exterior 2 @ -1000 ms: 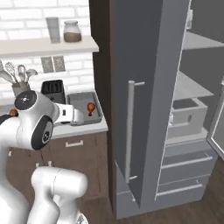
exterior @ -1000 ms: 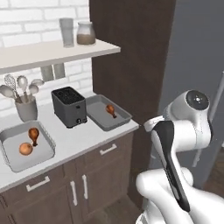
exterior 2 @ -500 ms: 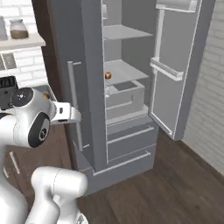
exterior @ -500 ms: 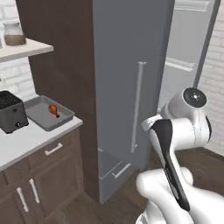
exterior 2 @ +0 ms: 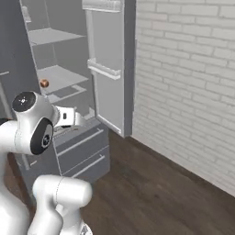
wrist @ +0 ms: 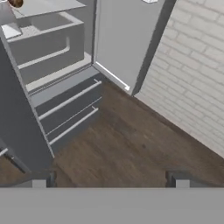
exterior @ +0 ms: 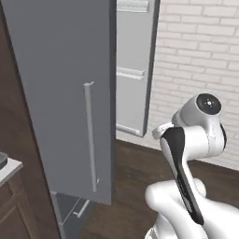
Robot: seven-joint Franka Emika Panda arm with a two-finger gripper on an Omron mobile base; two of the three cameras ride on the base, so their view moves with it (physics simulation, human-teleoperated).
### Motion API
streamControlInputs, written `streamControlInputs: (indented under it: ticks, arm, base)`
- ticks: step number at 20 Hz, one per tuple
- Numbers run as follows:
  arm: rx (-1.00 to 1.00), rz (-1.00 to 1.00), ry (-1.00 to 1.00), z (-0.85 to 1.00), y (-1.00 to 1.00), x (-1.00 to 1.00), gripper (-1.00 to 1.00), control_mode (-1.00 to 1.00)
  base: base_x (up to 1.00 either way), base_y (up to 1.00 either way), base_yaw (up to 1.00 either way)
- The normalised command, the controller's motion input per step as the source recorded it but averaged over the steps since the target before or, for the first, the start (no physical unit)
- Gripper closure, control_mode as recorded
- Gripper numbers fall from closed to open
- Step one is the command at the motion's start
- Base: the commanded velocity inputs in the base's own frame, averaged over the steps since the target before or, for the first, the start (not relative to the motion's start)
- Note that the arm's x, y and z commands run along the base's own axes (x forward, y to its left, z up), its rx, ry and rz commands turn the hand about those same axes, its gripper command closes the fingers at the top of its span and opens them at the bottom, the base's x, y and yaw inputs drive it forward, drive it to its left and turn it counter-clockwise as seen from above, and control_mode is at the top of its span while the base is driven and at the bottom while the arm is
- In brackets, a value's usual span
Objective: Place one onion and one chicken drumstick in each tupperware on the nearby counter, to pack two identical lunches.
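Views have swung with the base: the surface with its two trays, in sight a second ago, has slid off to the left, leaving just its end (exterior: 5,169), and the open fridge (exterior 2: 59,92) now faces the robot. I judge it's fetching more food. One onion (exterior 2: 44,83) sits on a fridge shelf; I count two drawers below. The hand (wrist: 110,181) is spread wide, empty.

open grey fridge (exterior 2: 69,87) beside a white brick wall (exterior 2: 183,82), dark wood floor (wrist: 131,144).
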Motion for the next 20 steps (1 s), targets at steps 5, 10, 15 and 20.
streamControlInputs:
  ticks: [5,10,15,20]
  arm:
    - [0.0,0.0,0.0,0.0,0.0,0.0,-1.0,1.0]
    - [0.0,0.0,0.0,0.0,0.0,0.0,-1.0,1.0]
    - [0.0,0.0,0.0,0.0,0.0,0.0,-1.0,1.0]
    - [0.0,0.0,0.0,0.0,0.0,0.0,-1.0,1.0]
  base:
    - [0.97,-0.36,0.13]
    - [0.93,-0.38,0.61]
    - [0.65,-0.05,0.81]
    - [0.58,-0.34,0.79]
